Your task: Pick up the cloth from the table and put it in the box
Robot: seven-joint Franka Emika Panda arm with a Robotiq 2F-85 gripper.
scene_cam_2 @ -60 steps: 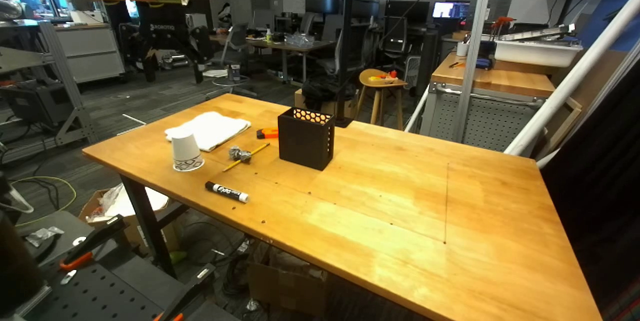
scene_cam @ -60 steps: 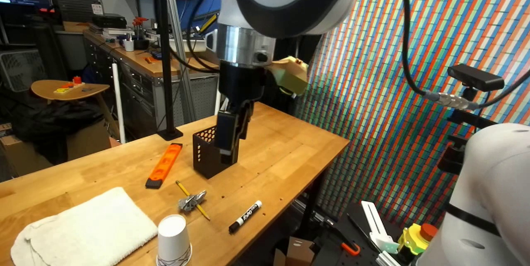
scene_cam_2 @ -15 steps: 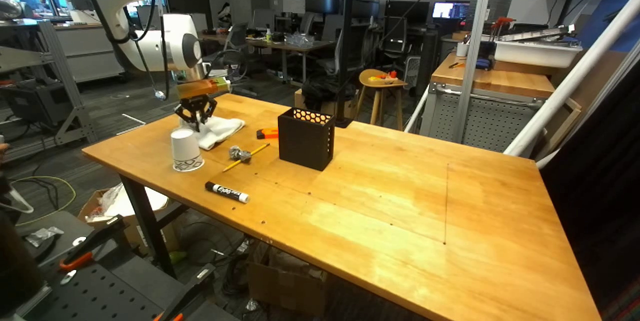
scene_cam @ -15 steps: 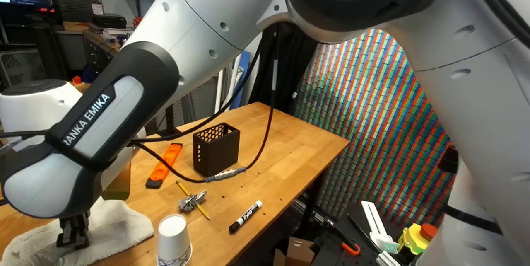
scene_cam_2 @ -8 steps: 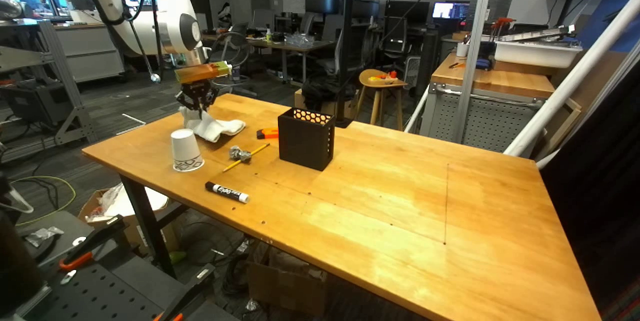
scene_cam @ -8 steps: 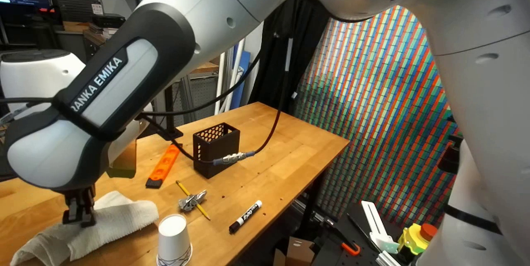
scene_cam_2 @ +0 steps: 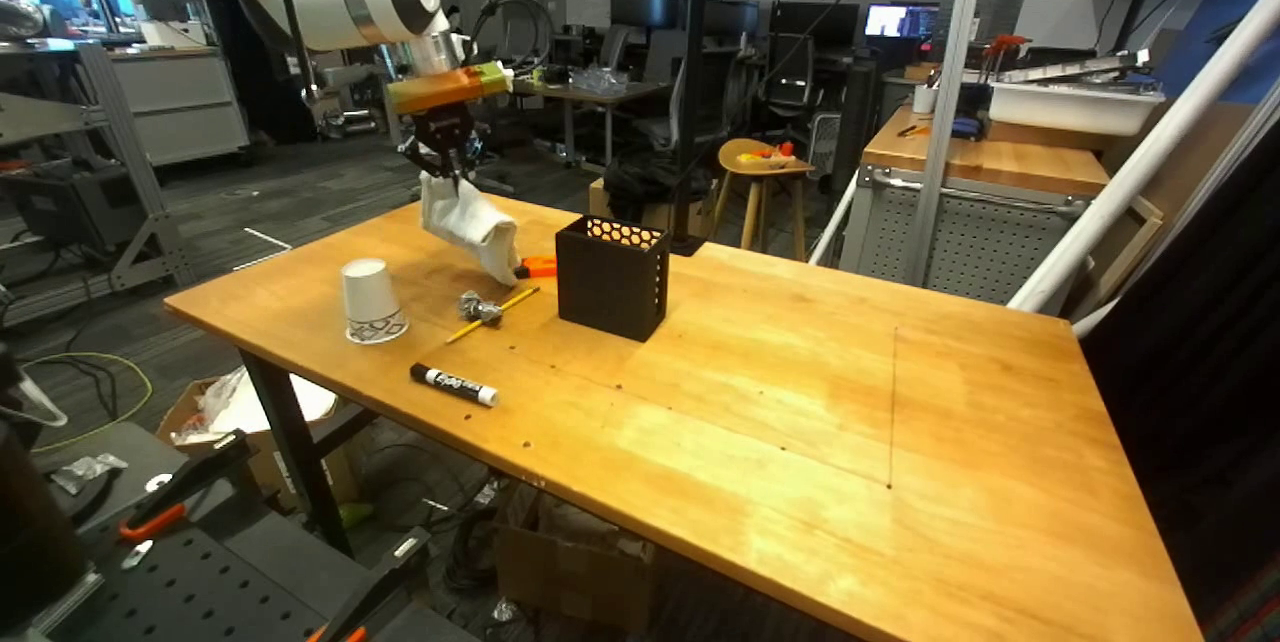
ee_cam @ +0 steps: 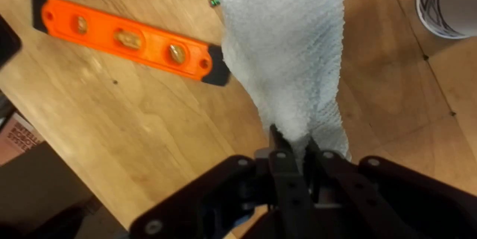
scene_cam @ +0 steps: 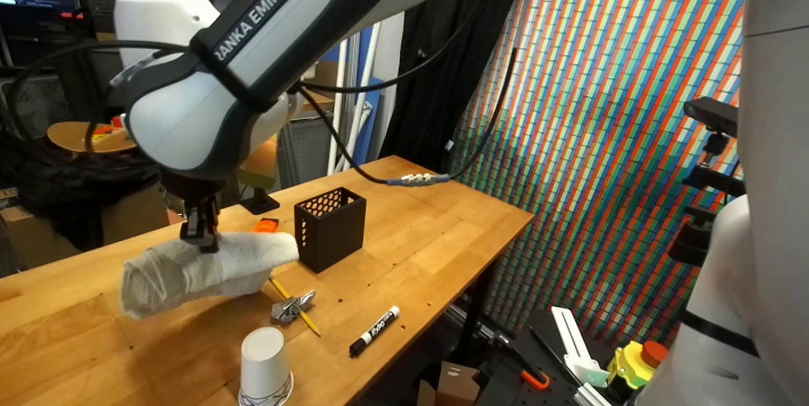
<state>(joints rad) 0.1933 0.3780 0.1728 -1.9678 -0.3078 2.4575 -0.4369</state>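
white, nubbly fabric cloth (scene_cam: 234, 267), held up over the pale wooden counter (scene_cam: 436, 229), left of the black, honeycomb-pierced, open-topped box (scene_cam: 340, 238) in both exterior views. pinched by a fold in the black, two-fingered end effector (ee_cam: 293, 136), narrow around that one gather. seemingly past the lift and ready for carrying across.

raise higher before heading right, so as to bring the drooping ends over the box's rim rather than against its wall. keep clear of the orange, black-ended, bar-shaped spirit level (ee_cam: 153, 47), partly visible between cloth and box. centre over the opening, then lower with loose ends first. probably too wide to drop in freely; likely to need tucking before letting go.

ribbed and thick-looking, limp, sagging to either side of the grip, bunched into loose folds near one end, bluish-white in the wrist view.
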